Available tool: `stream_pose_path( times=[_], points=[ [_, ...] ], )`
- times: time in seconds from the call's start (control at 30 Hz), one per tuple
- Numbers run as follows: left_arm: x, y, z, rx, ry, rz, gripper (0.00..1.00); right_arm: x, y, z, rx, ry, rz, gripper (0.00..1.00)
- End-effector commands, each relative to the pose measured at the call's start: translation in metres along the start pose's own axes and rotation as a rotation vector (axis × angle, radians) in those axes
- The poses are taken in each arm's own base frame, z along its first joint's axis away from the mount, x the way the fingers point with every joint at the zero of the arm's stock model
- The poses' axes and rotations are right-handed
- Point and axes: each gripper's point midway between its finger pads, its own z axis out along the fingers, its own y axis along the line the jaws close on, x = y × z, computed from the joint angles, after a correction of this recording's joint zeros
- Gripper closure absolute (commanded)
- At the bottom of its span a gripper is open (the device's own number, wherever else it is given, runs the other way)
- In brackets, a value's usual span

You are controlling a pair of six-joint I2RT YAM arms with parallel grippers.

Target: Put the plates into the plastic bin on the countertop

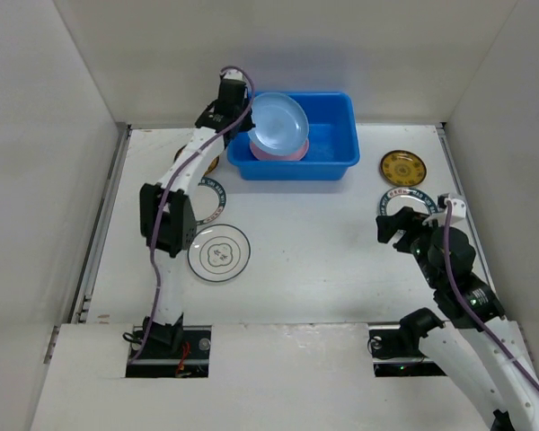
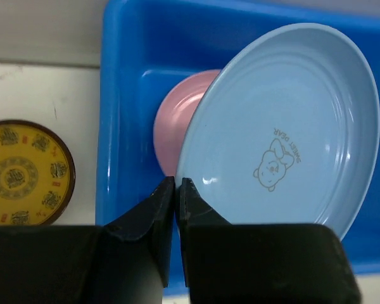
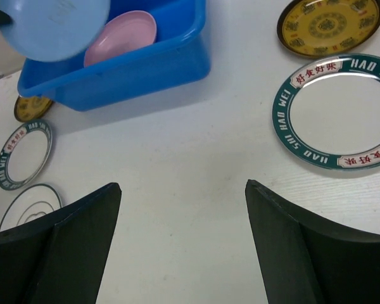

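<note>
My left gripper is shut on the rim of the light blue plate and holds it tilted over the left part of the blue plastic bin. In the top view the light blue plate hangs above the pink plate, which lies in the bin. My right gripper is open and empty over the countertop. It is just near a white dark-banded plate and a yellow-gold plate.
Left of the bin lie a yellow-gold plate, partly hidden by the left arm, a dark-banded plate and a white thin-ringed plate. White walls enclose the countertop on three sides.
</note>
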Motion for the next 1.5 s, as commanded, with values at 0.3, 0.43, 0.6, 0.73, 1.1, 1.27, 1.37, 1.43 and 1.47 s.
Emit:
stream_pose_path(
  times=[0.3,0.43,0.6,0.73,1.1,1.27,1.37,1.43,1.47],
  points=[
    [-0.002,0.004,0.079,0.006,-0.138,-0.062,0.93,-0.005,-0.009,-0.006,0.066,-0.001,0.057,0.16],
    [0.01,0.004,0.092,0.017,-0.127,-0.067,0.73,-0.005,-0.009,-0.002,0.076,0.007,0.055,0.15],
    [-0.012,-0.007,0.072,0.052,-0.175,-0.054,0.17,-0.006,-0.004,0.005,0.071,0.013,0.05,0.15],
    [-0.052,-0.006,0.016,0.052,-0.272,-0.08,0.09,-0.001,0.012,0.015,0.02,0.042,0.036,0.15],
    [0.014,0.079,-0.145,-0.125,-0.259,-0.253,0.11,0.018,0.061,0.044,-0.168,0.125,0.024,0.15],
    [0.121,0.106,-0.183,-0.2,-0.024,-0.279,0.13,0.028,0.077,0.051,-0.224,0.17,0.013,0.15],
    [0.173,0.11,-0.209,-0.204,0.06,-0.381,0.15,0.04,0.085,0.055,-0.258,0.206,0.01,0.15],
    [0.2,0.113,-0.224,-0.222,0.103,-0.452,0.16,0.048,0.09,0.057,-0.279,0.236,0.01,0.15],
    [0.21,0.117,-0.231,-0.242,0.116,-0.483,0.16,0.053,0.094,0.058,-0.293,0.254,0.009,0.15]
  ],
)
